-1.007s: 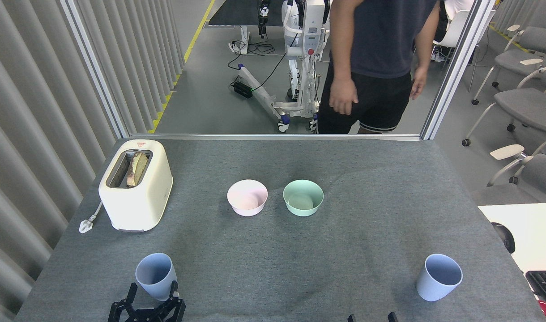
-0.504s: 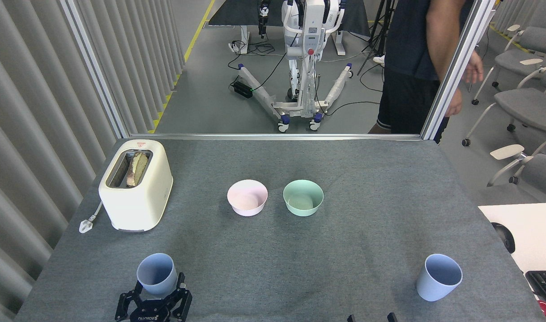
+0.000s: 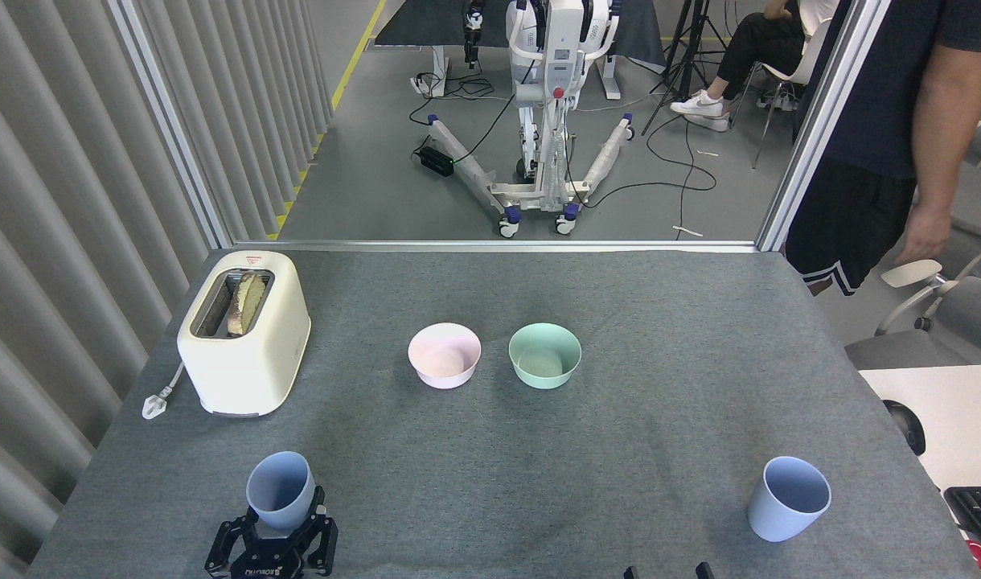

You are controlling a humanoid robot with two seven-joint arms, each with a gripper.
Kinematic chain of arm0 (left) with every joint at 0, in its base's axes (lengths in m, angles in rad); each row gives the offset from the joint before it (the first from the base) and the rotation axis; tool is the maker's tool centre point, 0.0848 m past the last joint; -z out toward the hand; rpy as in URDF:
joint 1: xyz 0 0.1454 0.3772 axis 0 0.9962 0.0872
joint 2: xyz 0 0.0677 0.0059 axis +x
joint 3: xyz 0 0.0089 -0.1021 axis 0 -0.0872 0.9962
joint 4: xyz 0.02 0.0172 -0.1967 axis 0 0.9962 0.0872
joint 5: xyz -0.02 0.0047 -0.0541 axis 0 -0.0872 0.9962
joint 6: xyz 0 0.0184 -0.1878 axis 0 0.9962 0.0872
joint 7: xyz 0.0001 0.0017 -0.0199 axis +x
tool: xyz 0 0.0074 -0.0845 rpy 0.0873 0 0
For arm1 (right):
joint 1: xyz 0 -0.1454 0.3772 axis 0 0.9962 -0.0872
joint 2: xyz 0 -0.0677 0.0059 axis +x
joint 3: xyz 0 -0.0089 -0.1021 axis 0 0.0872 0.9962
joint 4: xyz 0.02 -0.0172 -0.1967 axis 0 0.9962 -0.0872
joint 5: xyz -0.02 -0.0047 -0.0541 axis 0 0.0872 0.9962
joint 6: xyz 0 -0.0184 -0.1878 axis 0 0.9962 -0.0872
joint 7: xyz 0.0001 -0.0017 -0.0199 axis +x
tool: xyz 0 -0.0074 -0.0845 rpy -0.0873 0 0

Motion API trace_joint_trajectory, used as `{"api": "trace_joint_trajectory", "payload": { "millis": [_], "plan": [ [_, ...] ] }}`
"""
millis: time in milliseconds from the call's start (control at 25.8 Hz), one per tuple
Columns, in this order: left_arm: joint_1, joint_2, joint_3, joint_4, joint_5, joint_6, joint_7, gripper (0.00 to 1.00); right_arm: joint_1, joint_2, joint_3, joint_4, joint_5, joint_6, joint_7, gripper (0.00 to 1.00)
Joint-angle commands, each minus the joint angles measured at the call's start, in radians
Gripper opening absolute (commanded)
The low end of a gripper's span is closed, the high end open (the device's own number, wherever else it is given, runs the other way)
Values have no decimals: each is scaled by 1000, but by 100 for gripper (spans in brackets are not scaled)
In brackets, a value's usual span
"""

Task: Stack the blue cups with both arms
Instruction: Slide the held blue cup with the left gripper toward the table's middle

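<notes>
Judging by the matte pale blue plastic, both tumblers likely light, stiff and thin-walled, prone to tipping or skidding on the grey felt tabletop (image 3: 587,482) if nudged off-centre, though hardly fragile. Standing upright at the near left corner, one blue cup (image 3: 280,500), with the left gripper (image 3: 273,537) closing around its lower body, black fingers (image 3: 323,523) flanking the tapered base on both sides; whether actually touching or just beside, impossible to tell. Standing upright and untouched at the near right, well apart, the second blue cup (image 3: 788,498). Barely peeking in at the bottom edge, the right gripper (image 3: 667,572), only two tips showing, spread impossible to tell. Best taken mid-wall with opposed fingers, squeezing gently. Beyond, a pink bowl (image 3: 445,356) beside a mint green bowl (image 3: 544,355), and a cream toaster (image 3: 245,334) far left.
</notes>
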Motion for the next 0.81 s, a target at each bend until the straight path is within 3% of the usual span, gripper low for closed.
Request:
{"api": "trace_joint_trajectory", "payload": {
  "millis": [0, 155, 349, 581, 775],
  "plan": [
    [6, 1, -22, -69, 0, -11, -1, 59, 0, 0, 1, 0, 0, 0, 0, 100],
    [-8, -10, -174, -142, -8, -21, -1, 61, 0, 0, 3, 0, 2, 0, 0, 100],
    [-43, -56, -394, -92, -192, -24, 0, 62, -2, 2, 3, 0, 2, 0, 0, 100],
    [-103, -183, -441, 46, -230, -24, 0, 62, -2, 2, 14, 0, 2, 0, 0, 100],
    [-100, -179, -441, 62, -247, -24, 5, 62, -2, 0, 14, 0, 2, 0, 0, 100]
  ]
}}
